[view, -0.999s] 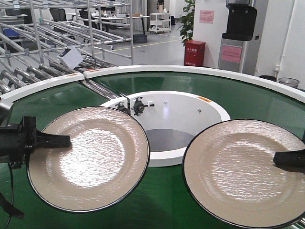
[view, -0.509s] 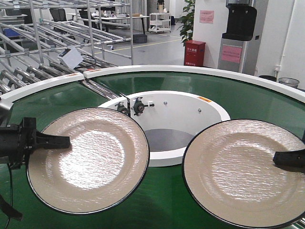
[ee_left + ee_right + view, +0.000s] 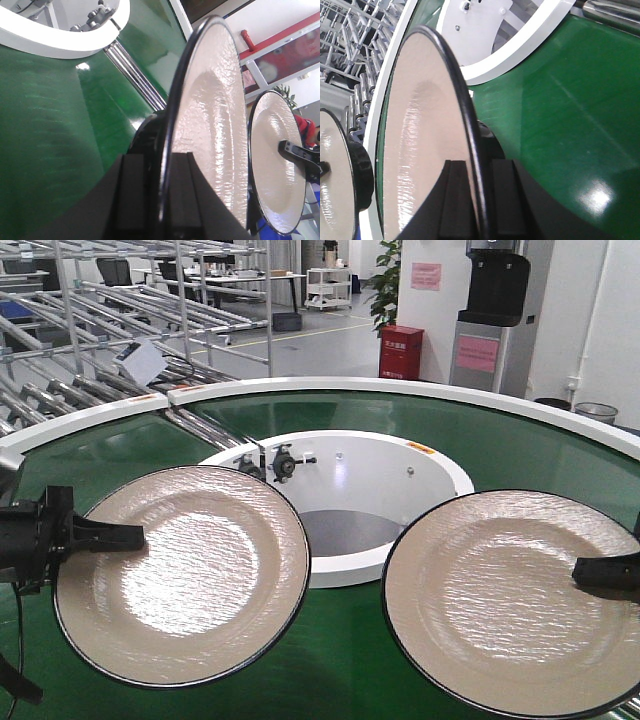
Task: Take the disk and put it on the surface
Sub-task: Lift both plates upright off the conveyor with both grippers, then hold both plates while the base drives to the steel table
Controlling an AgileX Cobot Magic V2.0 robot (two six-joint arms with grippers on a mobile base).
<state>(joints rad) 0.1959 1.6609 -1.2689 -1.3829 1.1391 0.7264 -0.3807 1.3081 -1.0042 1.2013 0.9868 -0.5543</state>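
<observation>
Holding two disks above the green belt (image 3: 335, 670), one in each gripper.
You see the left disk (image 3: 180, 575) and right disk (image 3: 500, 600) tilted steeply, faces toward the front camera; being round, they have no long axis. Only the wrist views show you both fingers: the left gripper (image 3: 164, 160) and right gripper (image 3: 479, 167) each pinch a rim. Writing on the red box (image 3: 400, 350) is too small to read.

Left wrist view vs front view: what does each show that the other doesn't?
Left wrist only: left plate edge-on, its rim pinched in the left claw. Front only: both plates' full faces, the dark dispenser behind. Shared: both plates, green belt, right claw on the right plate.
</observation>
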